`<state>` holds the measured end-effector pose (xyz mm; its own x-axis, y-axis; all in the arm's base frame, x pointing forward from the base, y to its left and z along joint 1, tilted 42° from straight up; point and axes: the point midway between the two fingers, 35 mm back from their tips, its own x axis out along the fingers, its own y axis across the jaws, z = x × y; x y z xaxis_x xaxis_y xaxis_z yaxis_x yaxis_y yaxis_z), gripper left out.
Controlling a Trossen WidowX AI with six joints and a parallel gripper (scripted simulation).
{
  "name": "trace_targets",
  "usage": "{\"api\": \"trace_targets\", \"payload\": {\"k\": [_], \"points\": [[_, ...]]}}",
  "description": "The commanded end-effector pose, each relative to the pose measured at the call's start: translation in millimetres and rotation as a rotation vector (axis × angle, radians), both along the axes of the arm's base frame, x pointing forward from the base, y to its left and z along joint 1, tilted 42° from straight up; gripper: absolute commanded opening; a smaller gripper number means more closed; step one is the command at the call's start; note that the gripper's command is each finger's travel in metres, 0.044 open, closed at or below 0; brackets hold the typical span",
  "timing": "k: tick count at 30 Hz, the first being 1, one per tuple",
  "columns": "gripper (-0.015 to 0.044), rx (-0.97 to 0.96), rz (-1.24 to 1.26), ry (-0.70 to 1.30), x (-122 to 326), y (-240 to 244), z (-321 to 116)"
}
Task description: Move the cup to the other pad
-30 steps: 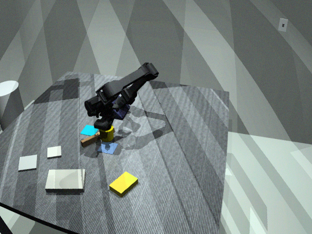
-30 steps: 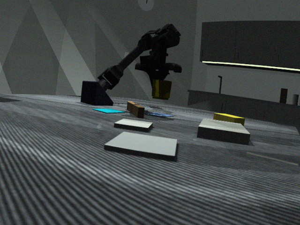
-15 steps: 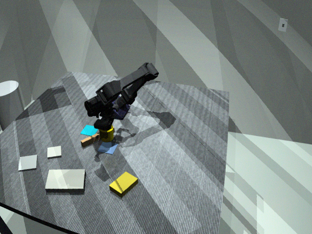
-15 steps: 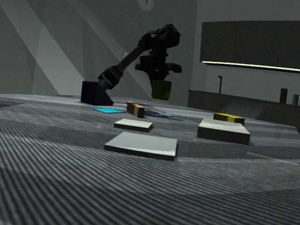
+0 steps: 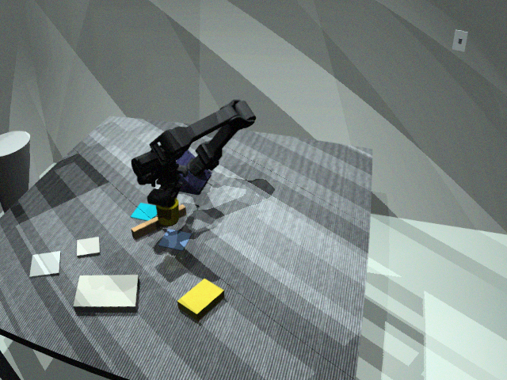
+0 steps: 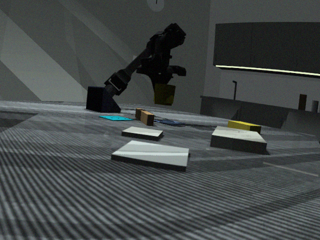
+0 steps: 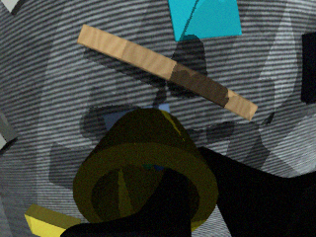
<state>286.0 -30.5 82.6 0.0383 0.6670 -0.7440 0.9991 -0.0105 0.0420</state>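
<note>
- The pincer (image 6: 163, 85) is pinching the yellow cup (image 6: 164, 94) at its rim, one finger inside the mouth and one outside, as the wrist view is showing.
- The cup (image 5: 167, 213) is hanging in the air well above the desk (image 6: 77, 196), over the wooden bar (image 6: 145, 116) that is lying between the two pads.
- Taking the wooden bar (image 7: 165, 69) as landmark: the cyan pad (image 7: 201, 4) is lying on its far side, toward the arm's base, and the dark blue pad (image 5: 173, 239) is lying on its near side, partly hidden beneath the cup in the wrist view.
- Judging from this, the carry is heading across the bar to the cyan pad (image 5: 144, 211).
- To do it well, the cup should be kept upright and level, travelling slowly, clearing the bar before lowering, and releasing only once the base is resting flat on the pad.
- The cup's inside (image 7: 128, 192) is looking dark in the wrist view; no marbles are clearly showing, so I cannot tell how many it is holding.
</note>
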Motion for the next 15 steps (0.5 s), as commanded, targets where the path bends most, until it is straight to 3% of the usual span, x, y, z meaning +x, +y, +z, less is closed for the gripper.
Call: {"api": "trace_targets", "payload": {"k": [1, 15], "points": [[0.0, -0.003, 0.0, 0.002, -6.8, -8.2, -7.5], [0.0, -0.005, 0.0, 0.003, -26.6, -32.8, -27.8]]}}
